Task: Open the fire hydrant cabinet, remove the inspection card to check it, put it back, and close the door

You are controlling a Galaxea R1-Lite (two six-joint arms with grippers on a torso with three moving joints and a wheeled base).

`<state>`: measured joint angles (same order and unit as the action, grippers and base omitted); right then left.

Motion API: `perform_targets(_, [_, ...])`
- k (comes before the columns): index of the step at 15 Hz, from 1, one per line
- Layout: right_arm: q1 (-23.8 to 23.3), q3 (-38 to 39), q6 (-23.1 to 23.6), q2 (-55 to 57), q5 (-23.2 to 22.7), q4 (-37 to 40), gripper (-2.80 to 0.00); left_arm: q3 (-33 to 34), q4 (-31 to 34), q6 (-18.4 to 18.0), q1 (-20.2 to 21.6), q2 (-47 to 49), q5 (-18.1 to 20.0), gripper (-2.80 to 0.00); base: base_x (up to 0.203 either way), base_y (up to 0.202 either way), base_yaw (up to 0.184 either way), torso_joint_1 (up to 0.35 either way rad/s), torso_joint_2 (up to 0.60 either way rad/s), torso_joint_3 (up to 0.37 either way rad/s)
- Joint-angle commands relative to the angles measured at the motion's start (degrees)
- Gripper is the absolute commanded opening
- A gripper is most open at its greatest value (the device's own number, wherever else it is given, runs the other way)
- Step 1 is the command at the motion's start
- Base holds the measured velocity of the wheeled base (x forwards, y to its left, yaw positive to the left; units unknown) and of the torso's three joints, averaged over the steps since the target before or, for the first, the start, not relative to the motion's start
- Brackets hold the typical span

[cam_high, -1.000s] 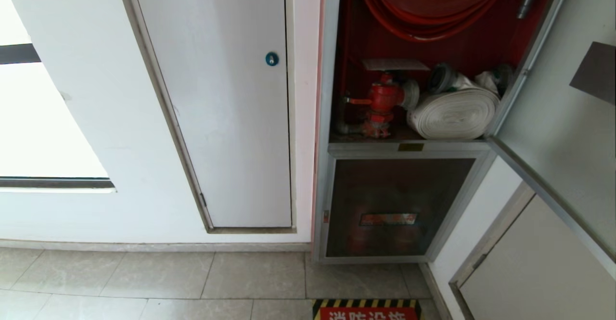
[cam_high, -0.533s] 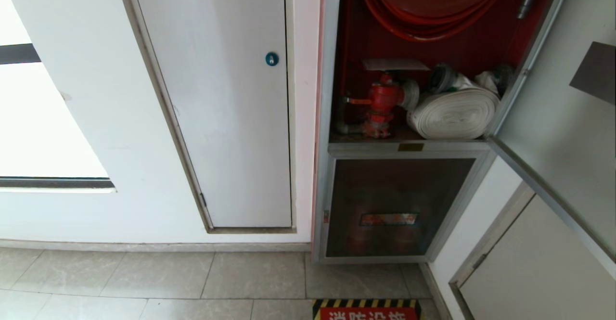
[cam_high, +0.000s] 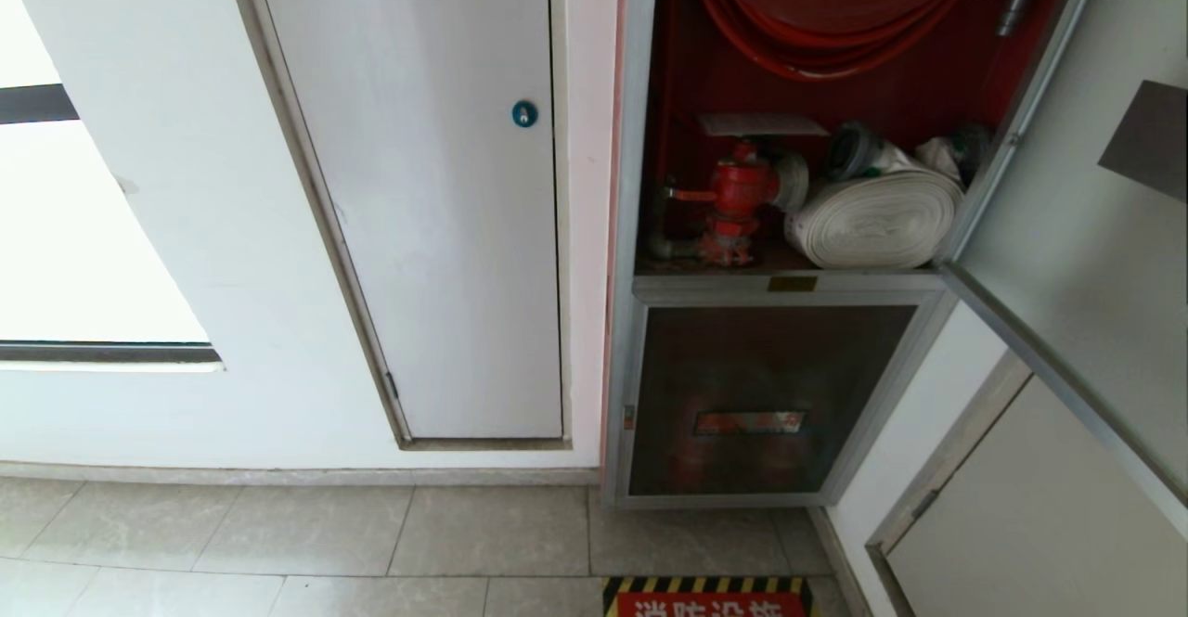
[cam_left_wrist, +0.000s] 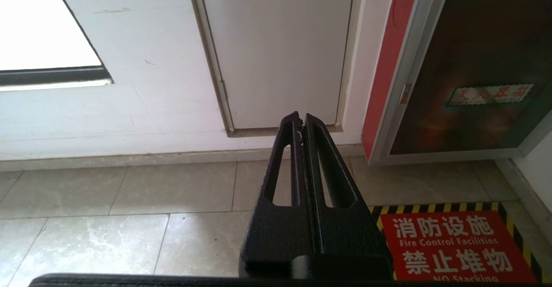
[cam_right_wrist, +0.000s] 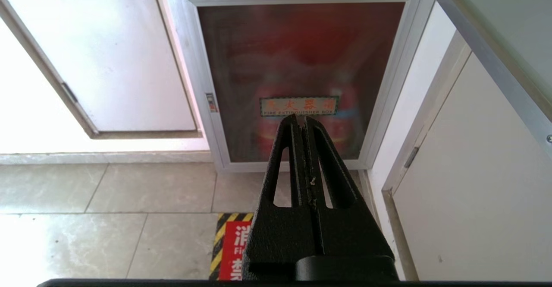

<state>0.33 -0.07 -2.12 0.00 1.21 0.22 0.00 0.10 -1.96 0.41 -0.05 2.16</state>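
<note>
Cabinet [cam_high: 640, 88] stands open in the wall: silver frame, red inside, with a red hose reel [cam_high: 835, 14] above a red valve [cam_high: 738, 192] and a rolled white hose [cam_high: 877, 218]. Its door [cam_high: 1086, 227] is swung out to the right. Left tool [cam_left_wrist: 302, 121] and right tool [cam_right_wrist: 301, 121] hang low with fingers pressed together, holding nothing.

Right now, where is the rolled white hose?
In the head view, the rolled white hose lies in the open fire hydrant cabinet, right of the red valve.
</note>
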Motion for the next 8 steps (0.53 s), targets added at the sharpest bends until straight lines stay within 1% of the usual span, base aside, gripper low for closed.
perform_targets(1, [0.02, 0.01, 0.01, 0.09, 0.02, -0.13, -2.80, 0.00, -0.01, -0.06, 0.02, 0.05, 0.04, -2.80, 0.000, 0.000, 0.000, 0.000, 0.00, 0.000])
perform_targets(3, [0.02, 0.01, 0.01, 0.09, 0.02, -0.13, -2.80, 0.00, -0.01, -0.06, 0.02, 0.05, 0.04, -2.80, 0.000, 0.000, 0.000, 0.000, 0.00, 0.000])
perform_targets(4, [0.02, 0.06, 0.01, 0.09, 0.02, -0.13, -2.80, 0.00, -0.01, -0.06, 0.02, 0.05, 0.04, -2.80, 0.071, 0.000, 0.001, -0.009, 0.00, 0.000])
perform_targets(8, [0.02, 0.07, 0.01, 0.09, 0.02, -0.13, -2.80, 0.00, -0.01, 0.47, 0.02, 0.05, 0.04, -2.80, 0.185, 0.000, 0.000, 0.012, 0.00, -0.001])
